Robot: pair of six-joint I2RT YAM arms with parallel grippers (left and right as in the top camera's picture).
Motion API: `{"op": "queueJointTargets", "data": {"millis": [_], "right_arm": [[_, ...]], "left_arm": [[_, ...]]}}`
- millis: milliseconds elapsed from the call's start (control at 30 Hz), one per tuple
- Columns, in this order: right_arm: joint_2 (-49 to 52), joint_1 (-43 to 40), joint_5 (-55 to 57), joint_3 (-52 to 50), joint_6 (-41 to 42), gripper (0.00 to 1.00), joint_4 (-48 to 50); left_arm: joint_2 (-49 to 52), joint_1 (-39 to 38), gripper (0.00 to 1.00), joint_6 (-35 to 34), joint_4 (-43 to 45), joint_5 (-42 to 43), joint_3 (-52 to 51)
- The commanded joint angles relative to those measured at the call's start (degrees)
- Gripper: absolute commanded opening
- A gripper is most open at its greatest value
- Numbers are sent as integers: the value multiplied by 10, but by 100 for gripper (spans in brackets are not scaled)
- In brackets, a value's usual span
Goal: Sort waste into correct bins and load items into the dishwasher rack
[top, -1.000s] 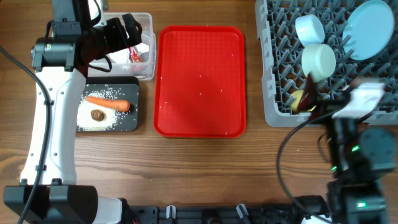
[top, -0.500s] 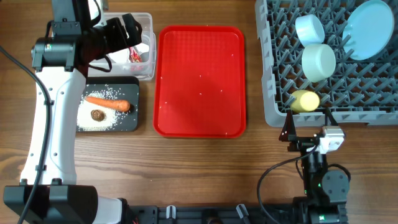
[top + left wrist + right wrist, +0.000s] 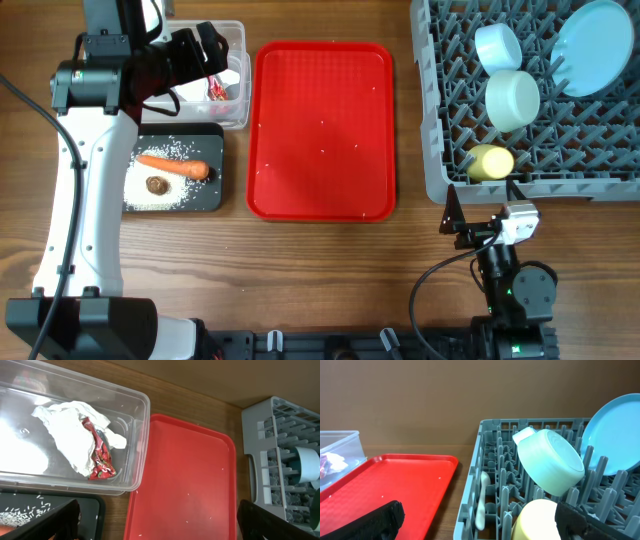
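Observation:
The clear tub (image 3: 139, 435) holds the crumpled tissue (image 3: 70, 435) and the red wrapper (image 3: 100, 455). The black tray (image 3: 212, 170) holds the carrot (image 3: 175, 166), the brown lump (image 3: 157, 185) and rice (image 3: 150, 198). The grey rack (image 3: 440, 150) holds the plate (image 3: 595, 45), two bowls (image 3: 498, 45) (image 3: 512, 98), the yellow cup (image 3: 490, 162) and the spoon (image 3: 481, 500). My left gripper (image 3: 205, 45) hangs open and empty over the tub. My right gripper (image 3: 458, 222) is open and empty, above the table just in front of the rack.
The flat red tray (image 3: 322, 130) lies between the bins and the rack, with a few rice grains on it. A black cable runs along the table's left side. The right arm's base sits at the front right edge.
My right gripper has left the yellow cup lying in the rack's front row and has pulled back and down, still above the table, in front of the rack. The left arm has not moved.

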Motion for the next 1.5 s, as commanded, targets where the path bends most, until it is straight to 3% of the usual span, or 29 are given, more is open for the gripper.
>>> {"op": "queueJointTargets", "data": {"millis": [0, 400, 500, 767, 1000, 1267, 1467], "right_arm": [[-7, -3, -11, -1, -4, 100, 2], [-7, -3, -11, -1, -4, 100, 2], [-7, -3, -11, -1, -4, 100, 2], [-7, -3, -11, -1, -4, 100, 1], [-7, -3, -11, -1, -4, 100, 2], [-7, -3, -11, -1, -4, 100, 2], [-7, -3, -11, -1, -4, 100, 2]], "left_arm": [[3, 3, 100, 2, 2, 1, 1], [-10, -1, 100, 7, -12, -2, 1], [-37, -8, 100, 7, 22, -61, -17], [-273, -12, 100, 6, 343, -134, -355], [-553, 20, 100, 2, 505, -156, -690], [-780, 45, 100, 2, 513, -156, -863], [-855, 45, 100, 0, 513, -156, -923]]}}
